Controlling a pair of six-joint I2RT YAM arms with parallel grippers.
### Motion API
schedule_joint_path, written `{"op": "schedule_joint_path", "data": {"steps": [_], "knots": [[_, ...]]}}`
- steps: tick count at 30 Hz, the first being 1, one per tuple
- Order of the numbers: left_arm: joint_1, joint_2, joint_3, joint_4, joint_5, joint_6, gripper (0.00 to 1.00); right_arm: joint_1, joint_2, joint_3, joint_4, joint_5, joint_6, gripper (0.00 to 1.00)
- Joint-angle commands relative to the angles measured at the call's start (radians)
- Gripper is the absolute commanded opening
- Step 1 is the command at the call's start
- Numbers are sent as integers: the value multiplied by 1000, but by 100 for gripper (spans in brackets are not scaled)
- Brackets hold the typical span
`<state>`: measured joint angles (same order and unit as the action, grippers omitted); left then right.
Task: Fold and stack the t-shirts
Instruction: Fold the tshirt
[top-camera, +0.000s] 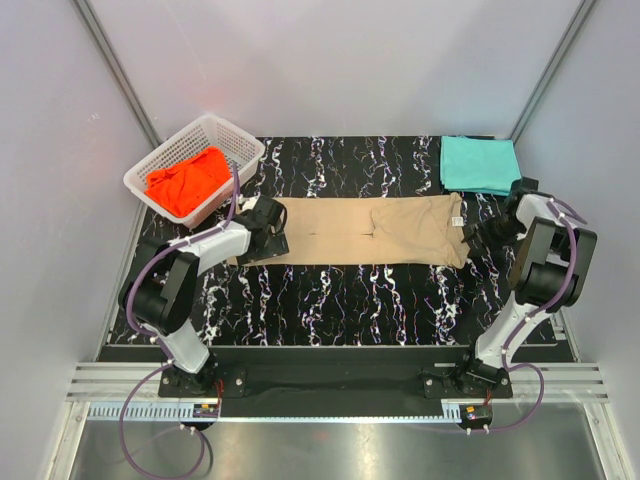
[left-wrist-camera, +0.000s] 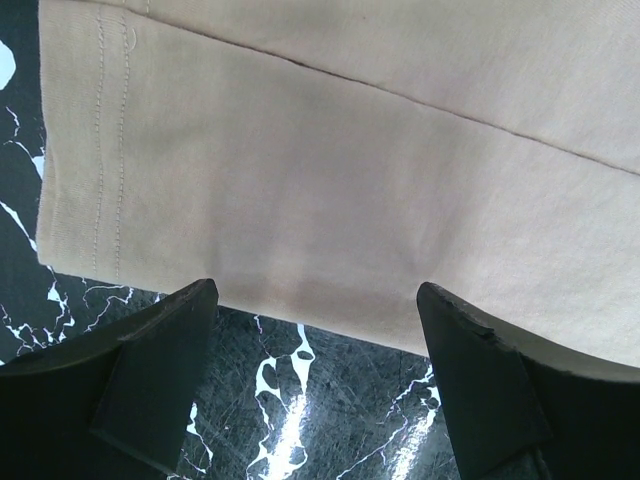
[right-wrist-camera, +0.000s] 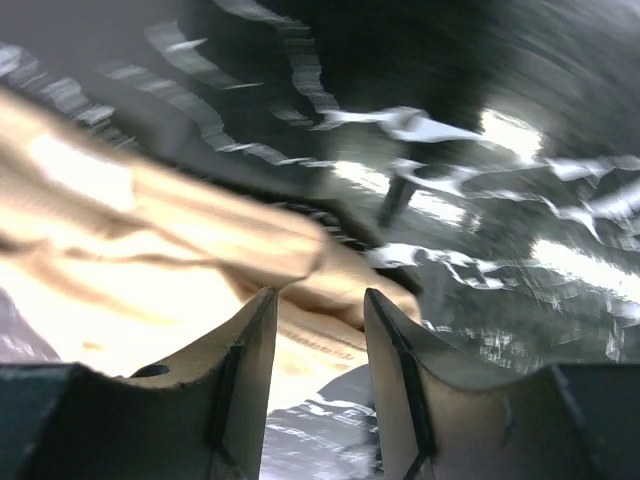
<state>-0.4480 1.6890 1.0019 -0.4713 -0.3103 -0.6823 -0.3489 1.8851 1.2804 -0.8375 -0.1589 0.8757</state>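
Left gripper (left-wrist-camera: 317, 293) first: its jaws are spread wide and hold nothing. Both fingertips (left-wrist-camera: 190, 305) hang over the black marbled table (top-camera: 350, 300), right at the plain long edge of the tan t-shirt (top-camera: 370, 232). From overhead that's at the shirt's left end, and the cloth edge runs across the gap between the fingers.

Over to the right gripper (right-wrist-camera: 320, 295). Its jaws stand only partway apart and are nosed into the bunched tan cloth at the shirt's right end. A fold of fabric sits at the tips. The wrist view is too blurred to tell whether they're pinching the cloth or only touching it.

The tan shirt lies stretched in a long flat band across the middle of the table, one gripper at each end. The teal t-shirt (top-camera: 478, 163) is folded at the far right corner, apart from the tan one. The orange-red t-shirt (top-camera: 187, 180) is heaped in the white basket (top-camera: 245, 145) at far left.
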Motion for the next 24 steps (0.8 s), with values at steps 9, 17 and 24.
{"op": "schedule_joint_path", "data": {"steps": [9,17,24], "knots": [[-18,32,58,10,-3,-3,89,-1,-170,-154,216,-85,-305,52],[-20,25,46,14,-9,1,89,-9,-52,-67,-20,-79,-26,52],[-21,23,58,23,8,-6,89,-9,-37,-15,-136,-53,98,55]]}}
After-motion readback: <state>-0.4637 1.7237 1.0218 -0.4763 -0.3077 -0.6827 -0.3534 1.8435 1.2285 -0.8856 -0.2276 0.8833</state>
